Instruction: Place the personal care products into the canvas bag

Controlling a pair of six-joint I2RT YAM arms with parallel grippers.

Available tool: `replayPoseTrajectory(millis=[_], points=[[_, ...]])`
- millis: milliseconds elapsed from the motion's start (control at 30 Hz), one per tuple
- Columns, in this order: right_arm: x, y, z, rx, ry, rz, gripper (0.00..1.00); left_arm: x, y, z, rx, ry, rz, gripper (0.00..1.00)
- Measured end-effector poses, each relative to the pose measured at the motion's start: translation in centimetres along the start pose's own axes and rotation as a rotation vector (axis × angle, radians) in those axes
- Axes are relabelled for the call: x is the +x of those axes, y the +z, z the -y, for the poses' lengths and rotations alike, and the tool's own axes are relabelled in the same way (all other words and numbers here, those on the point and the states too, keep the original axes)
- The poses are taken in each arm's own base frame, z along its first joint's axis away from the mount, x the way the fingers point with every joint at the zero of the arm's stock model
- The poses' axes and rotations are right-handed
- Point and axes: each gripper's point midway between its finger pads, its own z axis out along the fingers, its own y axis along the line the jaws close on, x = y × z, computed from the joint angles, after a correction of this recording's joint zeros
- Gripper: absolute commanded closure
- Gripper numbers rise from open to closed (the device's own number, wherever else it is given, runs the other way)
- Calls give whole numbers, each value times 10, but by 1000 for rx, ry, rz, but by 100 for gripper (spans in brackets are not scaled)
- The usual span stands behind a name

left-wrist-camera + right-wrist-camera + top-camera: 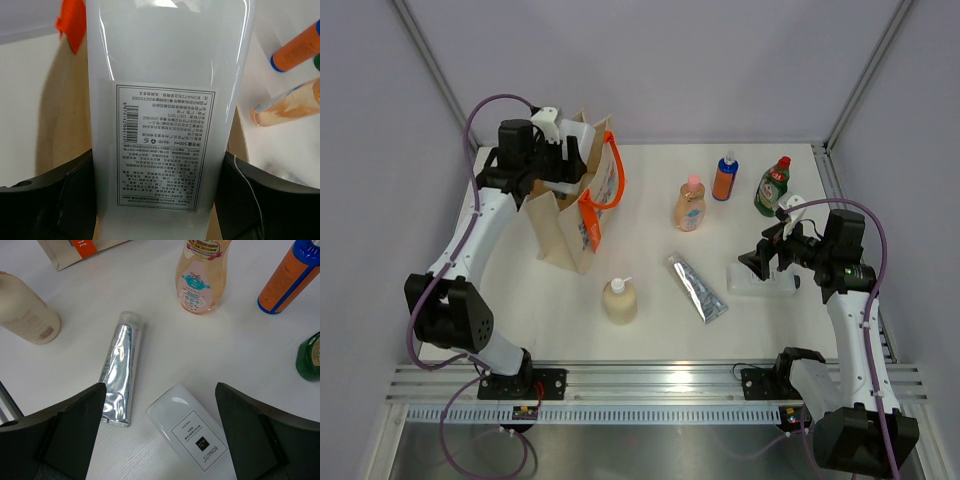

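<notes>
The canvas bag stands at the counter's left, the left claw pinching a white labelled bottle at its top, while the spread right claw hovers over the lying flat white black-capped bottle.

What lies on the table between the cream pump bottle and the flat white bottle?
The silver tube, lying flat and touching neither; the top view shows it.

The table carries a canvas bag at ten o'clock. Peach bottle, orange bottle and green bottle stand at one. Pump bottle sits at seven, silver tube and white bottle at four.
</notes>
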Motion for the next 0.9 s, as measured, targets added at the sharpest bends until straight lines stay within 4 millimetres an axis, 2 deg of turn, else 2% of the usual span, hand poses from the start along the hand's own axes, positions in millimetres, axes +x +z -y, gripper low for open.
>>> replayPoseTrajectory(millis=[267,367,433,467,500,533,733,900], points=[[5,3,2,-7,17,-15,1,59,13,3,64,27,-128,44],[6,3,1,-9,20,-20,0,70,20,-1,61,41,-161,39],[7,3,1,-11,23,-22,1,81,28,-6,50,45,-192,22],[7,3,1,-11,22,-23,1,86,32,-9,43,46,-209,19],[7,3,1,-11,22,-23,1,92,35,-11,37,47,-225,10],[7,3,1,-11,21,-23,0,95,37,-13,33,48,-235,9],[8,2,1,-11,21,-26,1,77,45,-15,28,76,-170,6],[8,2,1,-13,10,-26,1,74,46,-15,28,85,-157,6]])
